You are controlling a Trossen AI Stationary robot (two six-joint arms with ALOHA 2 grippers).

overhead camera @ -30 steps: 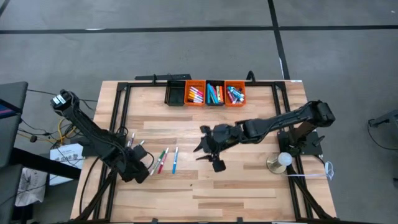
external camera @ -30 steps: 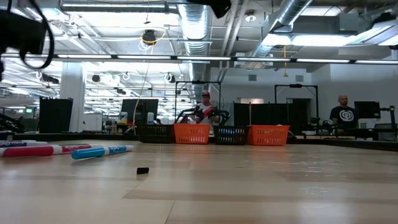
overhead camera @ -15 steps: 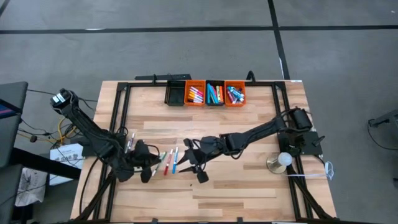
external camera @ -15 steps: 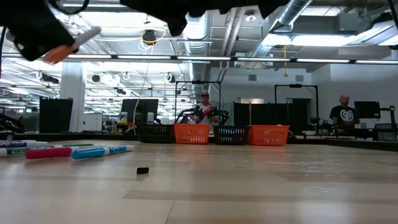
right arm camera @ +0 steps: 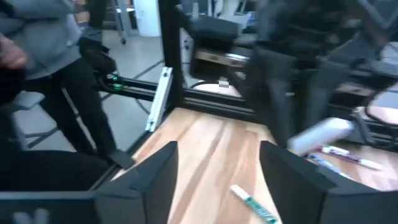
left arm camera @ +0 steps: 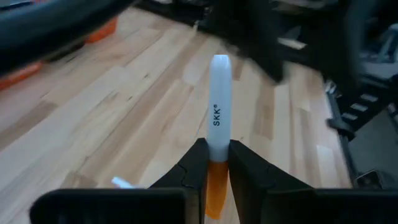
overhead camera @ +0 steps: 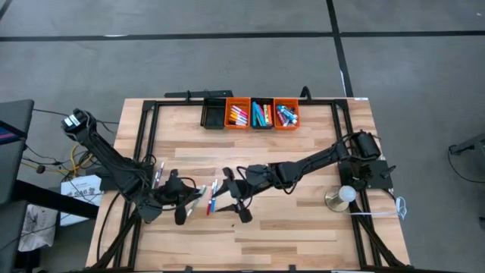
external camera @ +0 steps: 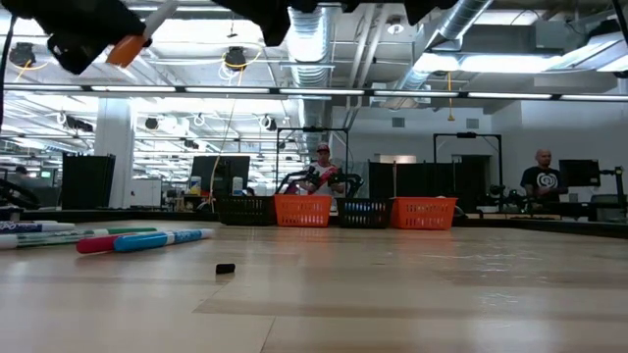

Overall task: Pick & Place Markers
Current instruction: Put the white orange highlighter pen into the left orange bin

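White-and-orange marker point(left arm camera: 217, 124) clamped lengthwise in left end effector point(left arm camera: 214, 163), white tip forward; right end effector point(right arm camera: 214, 168) seemingly open.

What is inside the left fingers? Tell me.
A white marker with an orange end is pinched between the left fingers. The fingers cover part of its orange end.

A dark hand point(external camera: 83, 39) grips an orange-capped white marker point(external camera: 137, 37) high above the tabletop point(external camera: 392, 294); well below it lie loose markers point(external camera: 108, 238) and a small black piece point(external camera: 226, 268).
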